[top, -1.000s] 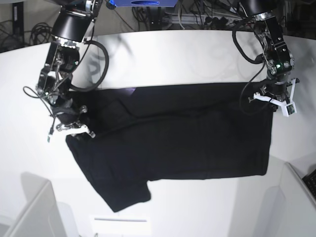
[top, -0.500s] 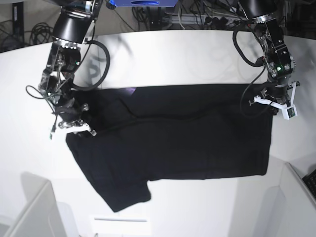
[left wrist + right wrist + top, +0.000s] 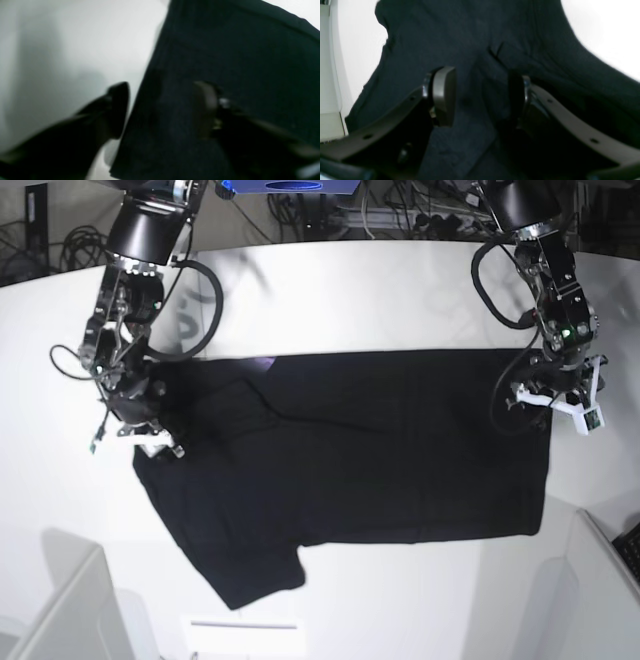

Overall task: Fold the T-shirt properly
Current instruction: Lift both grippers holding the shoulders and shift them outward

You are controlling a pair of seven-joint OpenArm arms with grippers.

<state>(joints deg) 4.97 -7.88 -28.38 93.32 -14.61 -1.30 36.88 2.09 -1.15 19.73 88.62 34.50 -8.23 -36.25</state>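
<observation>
The black T-shirt (image 3: 380, 460) lies spread flat on the white table (image 3: 350, 290), with one sleeve pointing to the front left. A small purple bit of print (image 3: 265, 363) peeks out at its far edge. My left gripper (image 3: 556, 402) is at the shirt's right far corner. In the left wrist view the left gripper (image 3: 160, 110) is open and straddles the shirt's edge (image 3: 237, 50), one finger over the table and one over cloth. My right gripper (image 3: 143, 442) is at the shirt's left end. In the right wrist view the right gripper (image 3: 481, 97) is open, low over rumpled cloth (image 3: 470, 30).
A white partition (image 3: 70, 610) stands at the front left and another (image 3: 600, 580) at the front right. A thin white strip (image 3: 245, 625) lies near the front edge. Cables and equipment (image 3: 400, 215) sit behind the table.
The left gripper has moved a little toward the front along the shirt's right edge. The right gripper has shifted slightly left. The cloth at the left end lies flatter.
</observation>
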